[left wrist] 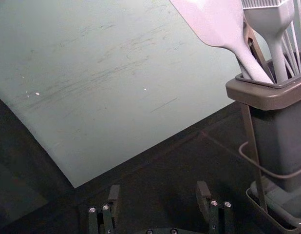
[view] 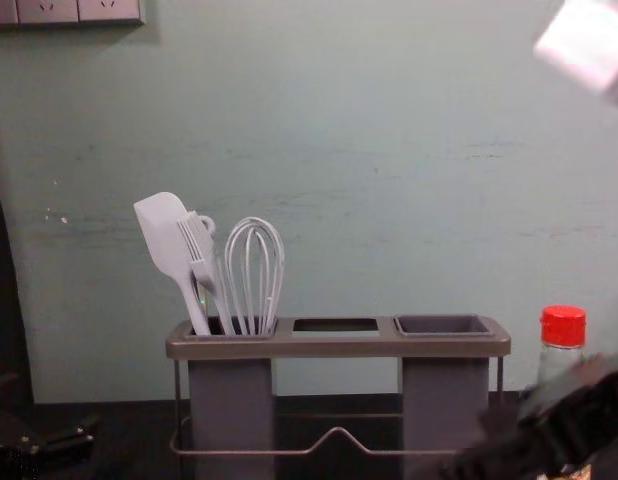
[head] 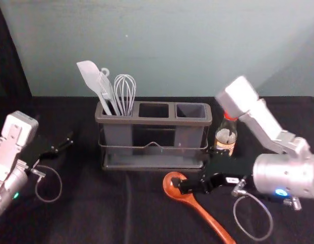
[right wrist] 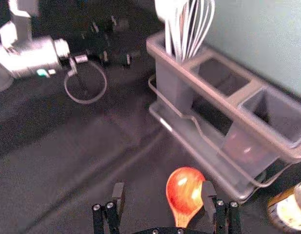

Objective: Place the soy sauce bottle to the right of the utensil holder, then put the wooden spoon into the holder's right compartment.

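1. Biggest thing out there, the utensil holder (head: 153, 121): spatula (head: 89, 76), brush and whisk (head: 125, 94) fill its left compartment, while the right compartment (head: 188, 136) waits with nothing in it!
2. Over at the left edge, the left gripper (left wrist: 158, 189) hangs idle, fingers spread.
3. Here's the action: the right gripper (right wrist: 163, 189) is still well above the wooden spoon's bowl, fingers wide apart, pinching nothing!
4. The wooden spoon (head: 208, 215) lies on the black cloth before the holder, handle angled towards the robot.
5. And the soy sauce bottle (head: 226, 136) stands right of the holder, so step one looks done. Spoon pickup now: settle, close, lift, then turn it into that right compartment!
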Tool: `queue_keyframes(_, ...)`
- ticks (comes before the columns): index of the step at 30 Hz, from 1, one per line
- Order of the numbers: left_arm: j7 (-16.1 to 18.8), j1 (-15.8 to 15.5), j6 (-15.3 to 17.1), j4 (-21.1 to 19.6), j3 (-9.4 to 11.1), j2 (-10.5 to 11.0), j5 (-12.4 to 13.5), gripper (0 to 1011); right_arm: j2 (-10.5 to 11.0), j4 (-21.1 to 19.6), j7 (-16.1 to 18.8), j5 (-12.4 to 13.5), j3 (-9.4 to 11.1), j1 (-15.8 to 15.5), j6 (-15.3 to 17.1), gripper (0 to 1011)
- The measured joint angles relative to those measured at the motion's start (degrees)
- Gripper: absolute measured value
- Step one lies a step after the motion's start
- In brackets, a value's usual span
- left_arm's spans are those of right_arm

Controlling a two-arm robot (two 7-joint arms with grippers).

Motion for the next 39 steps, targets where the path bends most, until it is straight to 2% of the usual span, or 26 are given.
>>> queue_keyframes(3, 0.0, 0.0, 0.0, 0.0, 0.0, 0.0, 0.0, 1011, -1.5, 2.1, -0.4, -0.7, -2.6, 2.8, 4.2, 1002)
queue_keyframes(8, 0.0, 0.0, 0.0, 0.0, 0.0, 0.0, 0.0, 1011, -3.5, 7.6, 0.7, -2.5, -6.3, 6.7, 7.6, 1003)
queue_keyframes(9, 0.0, 0.0, 0.0, 0.0, 0.0, 0.0, 0.0, 1011, -3.5, 7.6, 0.7, -2.5, -6.3, 6.7, 7.6, 1003)
queue_keyframes(14, 0.0, 0.0, 0.0, 0.0, 0.0, 0.0, 0.0, 1012, -5.6, 13.4, 2.1, -3.5, -7.9, 8.6, 8.2, 1002)
queue_keyframes(22, 0.0, 0.0, 0.0, 0.0, 0.0, 0.0, 0.0, 1011, -7.5, 18.0, 2.8, -5.3, -9.4, 10.2, 8.7, 1002)
queue_keyframes(31, 0.0, 0.0, 0.0, 0.0, 0.0, 0.0, 0.0, 1012, -9.5, 21.0, 3.3, -7.9, -11.4, 12.4, 9.6, 1003)
queue_keyframes(39, 0.0, 0.0, 0.0, 0.0, 0.0, 0.0, 0.0, 1011, -10.8, 22.7, 3.5, -9.5, -12.1, 13.5, 10.3, 1002)
